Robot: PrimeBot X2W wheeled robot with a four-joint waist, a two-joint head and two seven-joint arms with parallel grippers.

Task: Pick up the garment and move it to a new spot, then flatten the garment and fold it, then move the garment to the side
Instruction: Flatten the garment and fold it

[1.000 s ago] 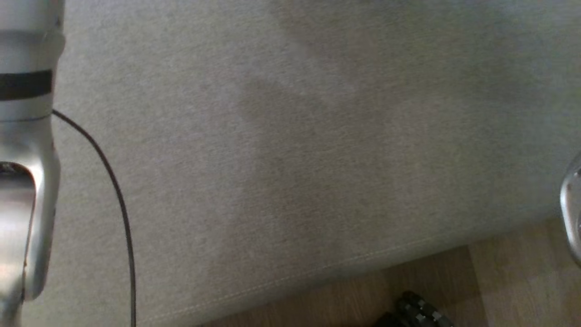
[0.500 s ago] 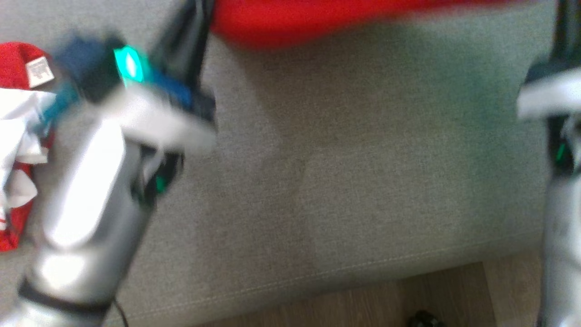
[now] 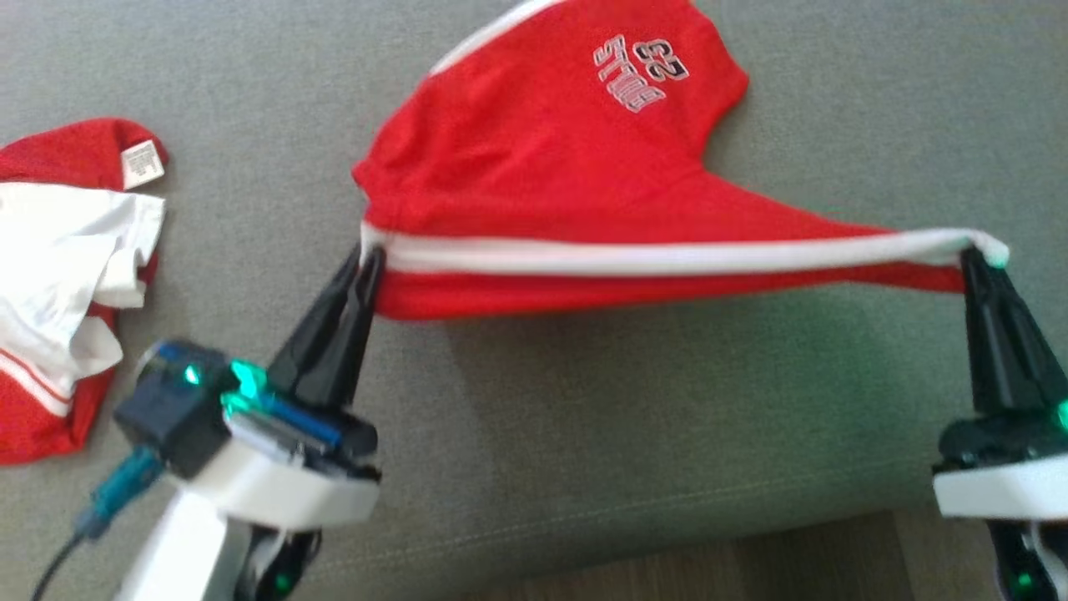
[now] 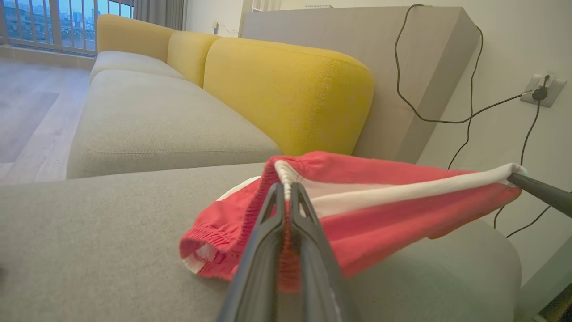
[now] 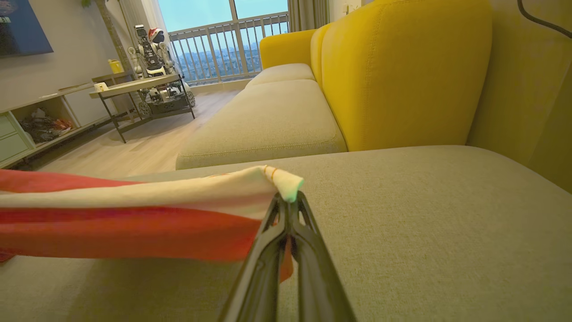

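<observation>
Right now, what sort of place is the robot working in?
Most likely a home living room, perhaps in a high flat. The red garment is held over a long sofa with yellow backrests; a balcony railing fronts a city view, and a low cabinet lines the wall.

You've a red-and-white cloth heap [image 3: 58, 250] at the left on the grey sofa seat [image 3: 584, 434]; yellow back cushions [image 4: 286, 89] stand far; wooden floor [image 3: 751, 568] lies near.
</observation>
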